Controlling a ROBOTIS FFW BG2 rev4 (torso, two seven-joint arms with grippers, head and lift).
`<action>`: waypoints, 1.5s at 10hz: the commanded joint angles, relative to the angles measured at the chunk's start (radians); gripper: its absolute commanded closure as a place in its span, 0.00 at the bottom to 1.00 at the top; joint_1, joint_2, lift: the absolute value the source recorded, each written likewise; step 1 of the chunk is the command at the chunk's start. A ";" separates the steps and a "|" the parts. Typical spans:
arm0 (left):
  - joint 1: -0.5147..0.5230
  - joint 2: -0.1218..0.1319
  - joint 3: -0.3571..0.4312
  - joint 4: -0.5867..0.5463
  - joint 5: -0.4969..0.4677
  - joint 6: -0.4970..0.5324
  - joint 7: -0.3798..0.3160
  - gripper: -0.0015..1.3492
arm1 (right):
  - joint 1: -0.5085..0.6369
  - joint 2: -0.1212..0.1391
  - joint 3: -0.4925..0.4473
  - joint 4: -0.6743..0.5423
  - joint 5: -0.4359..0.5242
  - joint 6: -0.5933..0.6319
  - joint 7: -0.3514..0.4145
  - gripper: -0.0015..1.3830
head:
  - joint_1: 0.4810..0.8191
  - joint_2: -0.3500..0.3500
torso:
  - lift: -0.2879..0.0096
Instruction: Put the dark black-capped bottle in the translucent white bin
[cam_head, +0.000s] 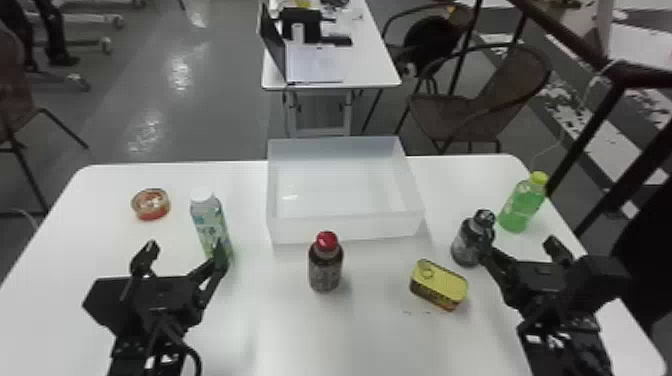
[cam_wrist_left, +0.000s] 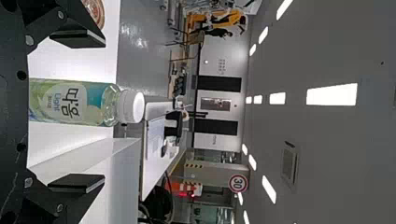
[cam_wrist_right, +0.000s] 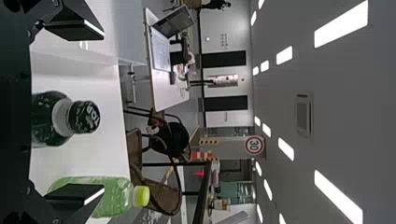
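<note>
Room: grey glossy floor (cam_head: 200, 105), with a smaller white desk (cam_head: 372, 70) carrying an open laptop (cam_head: 315, 62) beyond the work area, and brown chairs (cam_head: 460, 115) to its right. Work surface: a white bench (cam_head: 300, 340) with rounded far corners.

Left gripper (cam_head: 181, 256): black, over the left part of the bench, fingers spread, released. The left wrist view shows a tall clear bottle with a green and blue label and a white cap (cam_head: 209, 220) between the fingers, not clenched.

Right gripper (cam_head: 522, 250): black, towards the right edge of the bench, fingers spread, released. In the right wrist view the dark black-capped bottle (cam_head: 464, 242) appears between the fingers, not grasped.

Bin: translucent white, rectangular, open-topped (cam_head: 345, 231), at the middle of the far edge. The dark black-capped bottle stands upright outside it, between the bin and the right edge.

Other bottles, all upright: the white-capped one left of the bin; a green bottle with a yellow-green cap (cam_head: 520, 210) near the far right corner; a dark brown bottle with a red cap (cam_head: 325, 272) just in front of the bin's near wall.

Tins: a yellow rectangular ring-pull tin (cam_head: 447, 285), nearer the near edge than the dark bottle; a small round container with red contents (cam_head: 151, 205), near the far left corner
</note>
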 joint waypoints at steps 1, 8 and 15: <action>0.000 0.000 0.001 0.000 0.001 0.000 -0.002 0.19 | -0.038 0.005 -0.030 0.112 -0.055 -0.055 0.002 0.10 | 0.63 0.39 | 0.75; 0.007 -0.018 0.015 0.000 0.001 -0.002 -0.023 0.19 | -0.254 -0.041 -0.028 0.481 -0.042 -0.078 0.207 0.10 | 0.63 0.37 | 0.75; 0.010 -0.050 0.044 0.000 -0.011 0.006 -0.071 0.19 | -0.473 -0.058 -0.027 0.802 0.018 -0.130 0.329 0.13 | 0.63 0.39 | 0.75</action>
